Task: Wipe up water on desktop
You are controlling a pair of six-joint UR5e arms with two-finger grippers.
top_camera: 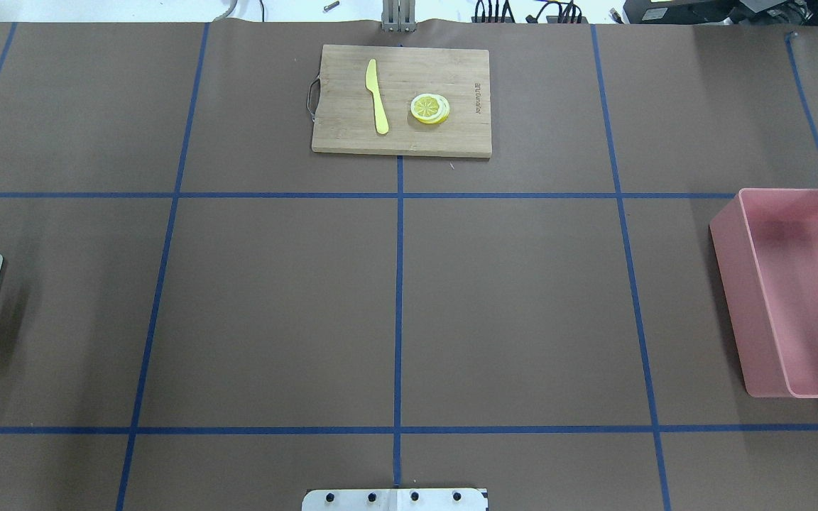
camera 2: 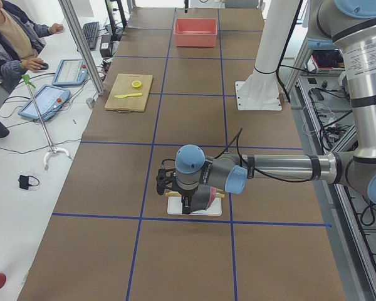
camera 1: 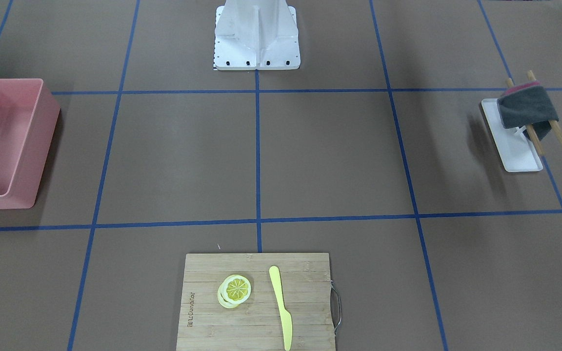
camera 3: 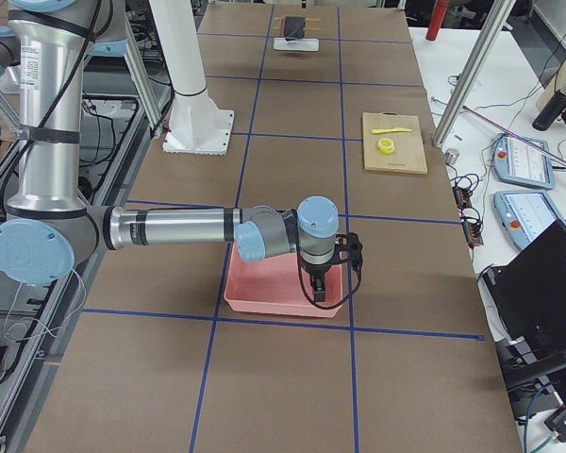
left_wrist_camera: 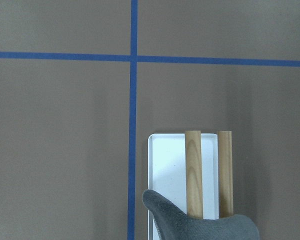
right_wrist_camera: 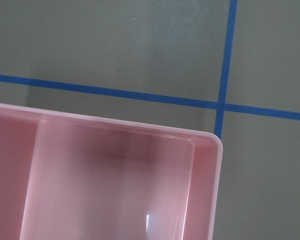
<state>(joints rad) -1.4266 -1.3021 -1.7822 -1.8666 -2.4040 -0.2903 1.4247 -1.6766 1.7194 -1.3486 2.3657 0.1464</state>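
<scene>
The desktop (camera 1: 334,156) is a matte brown surface crossed by blue tape lines; I see no water on it. A grey cloth (camera 1: 527,109) hangs over a rack of two wooden rods (left_wrist_camera: 193,170) on a white tray (camera 1: 515,151). My left gripper (camera 2: 178,194) hovers just above the cloth; only a black edge of it shows in the front-facing view, and I cannot tell if it is open or shut. My right gripper (camera 3: 318,288) hangs over the pink bin (camera 3: 283,293); I cannot tell its state either.
The pink bin (top_camera: 799,291) stands at the robot's right, nothing in the part that shows. A bamboo cutting board (top_camera: 402,99) with a yellow knife (top_camera: 377,96) and lemon slices (top_camera: 429,108) lies at the far edge. The robot base (camera 1: 256,39) is at the near middle.
</scene>
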